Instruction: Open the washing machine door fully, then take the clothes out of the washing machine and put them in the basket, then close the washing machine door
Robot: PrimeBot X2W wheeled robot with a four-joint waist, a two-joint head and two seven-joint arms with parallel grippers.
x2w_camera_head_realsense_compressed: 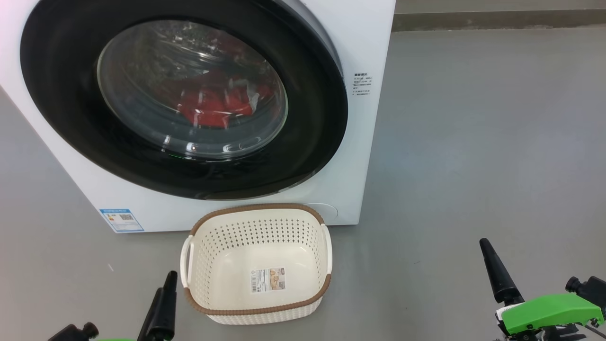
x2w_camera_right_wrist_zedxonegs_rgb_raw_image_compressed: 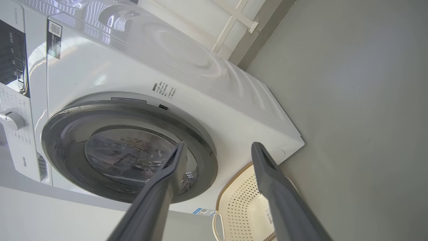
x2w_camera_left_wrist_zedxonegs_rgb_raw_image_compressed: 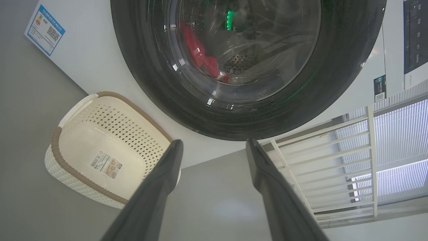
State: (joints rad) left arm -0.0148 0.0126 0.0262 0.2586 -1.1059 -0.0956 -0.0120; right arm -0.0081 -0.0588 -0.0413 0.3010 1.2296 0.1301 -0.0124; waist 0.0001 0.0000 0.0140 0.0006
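Note:
The white washing machine (x2w_camera_head_realsense_compressed: 364, 156) stands on the floor with the washing machine door (x2w_camera_head_realsense_compressed: 66, 118) lying against its front. Its black rim frames a clear window, and the red clothes (x2w_camera_head_realsense_compressed: 208, 106) show through the glass inside the drum. The cream basket (x2w_camera_head_realsense_compressed: 258, 207) sits upright and empty on the floor just before the machine, a paper label on its bottom. My left gripper (x2w_camera_left_wrist_zedxonegs_rgb_raw_image_compressed: 214, 145) hangs open and empty, low and left of the basket, one dark finger (x2w_camera_head_realsense_compressed: 163, 298) near the basket's front left corner. My right gripper (x2w_camera_right_wrist_zedxonegs_rgb_raw_image_compressed: 217, 147) is open and empty too, its finger (x2w_camera_head_realsense_compressed: 494, 272) well right of the basket.
Grey floor (x2w_camera_head_realsense_compressed: 473, 142) stretches to the right of the machine. A wall base (x2w_camera_head_realsense_compressed: 497, 19) runs along the far edge. A blue label (x2w_camera_head_realsense_compressed: 121, 219) marks the machine's lower front. In the left wrist view a white railing (x2w_camera_left_wrist_zedxonegs_rgb_raw_image_compressed: 317, 150) and blinds stand beside the machine.

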